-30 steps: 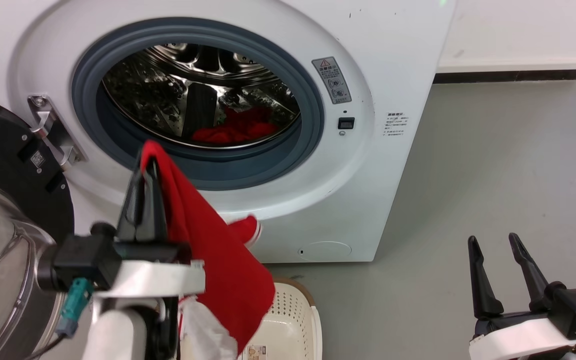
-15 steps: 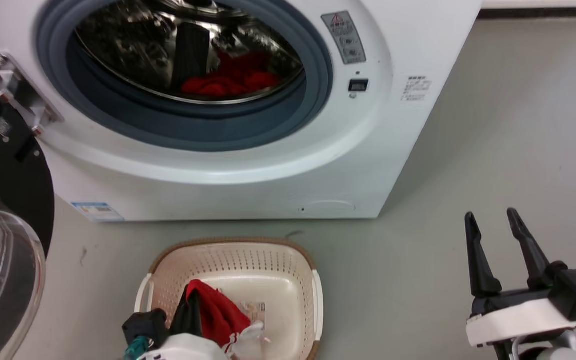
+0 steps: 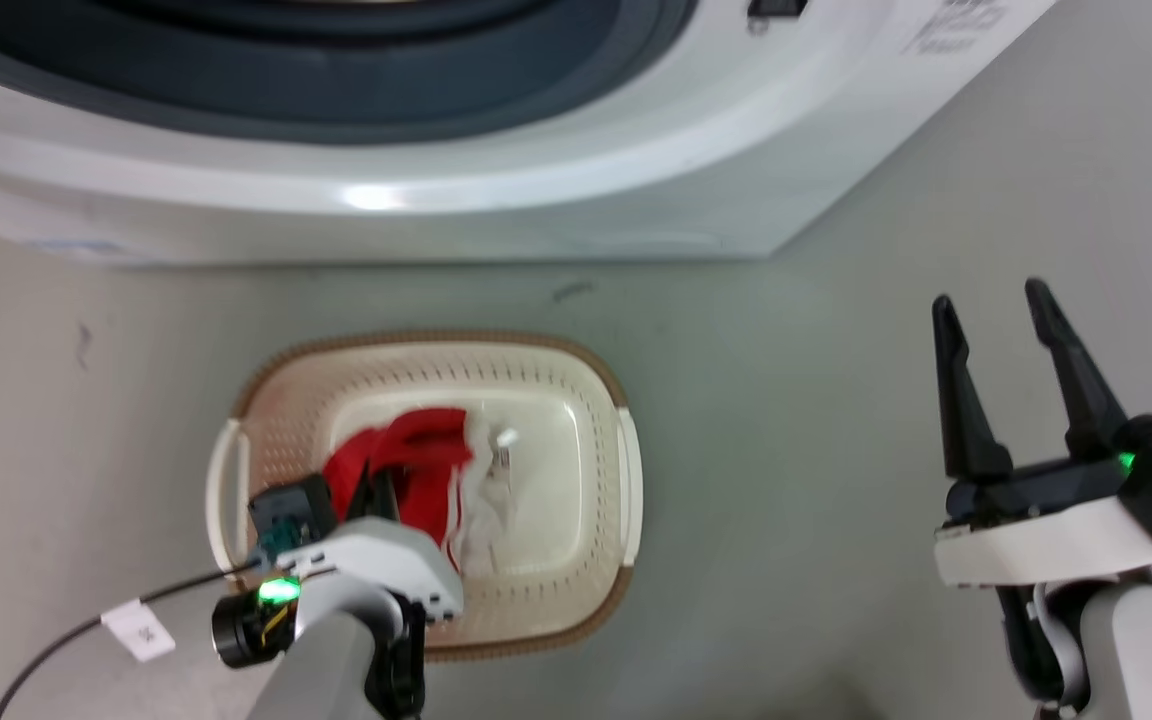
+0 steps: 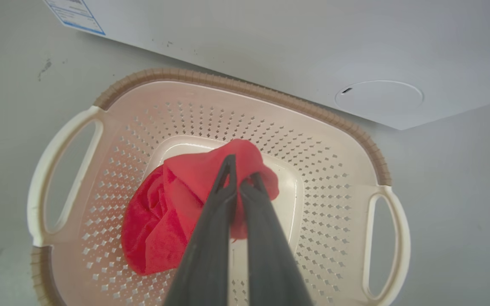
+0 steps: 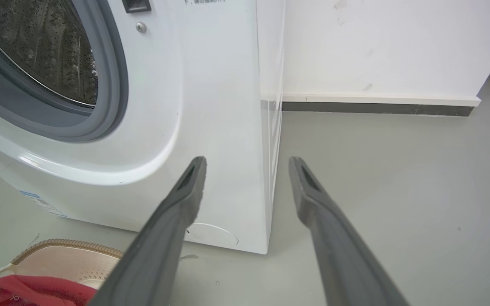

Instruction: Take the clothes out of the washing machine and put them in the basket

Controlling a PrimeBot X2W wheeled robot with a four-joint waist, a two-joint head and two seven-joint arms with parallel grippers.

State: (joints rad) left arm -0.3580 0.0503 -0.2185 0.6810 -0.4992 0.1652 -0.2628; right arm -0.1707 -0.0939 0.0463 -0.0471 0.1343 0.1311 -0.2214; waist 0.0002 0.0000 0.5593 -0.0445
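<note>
Held up before the washing machine (image 3: 536,200) a second ago, the red garment (image 4: 164,212) now rests mid-floor in the cream laundry basket (image 4: 245,87), the left hand (image 4: 241,170) pinching a fold, seemingly only release remaining; the right hand (image 3: 988,295) hangs spread.

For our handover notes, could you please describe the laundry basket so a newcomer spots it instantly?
Find the white front-loading washing machine; on the grey floor in front of it sits the laundry basket. It is cream plastic with perforated sides and a brown rim, and the left gripper holds a red garment inside it.
</note>
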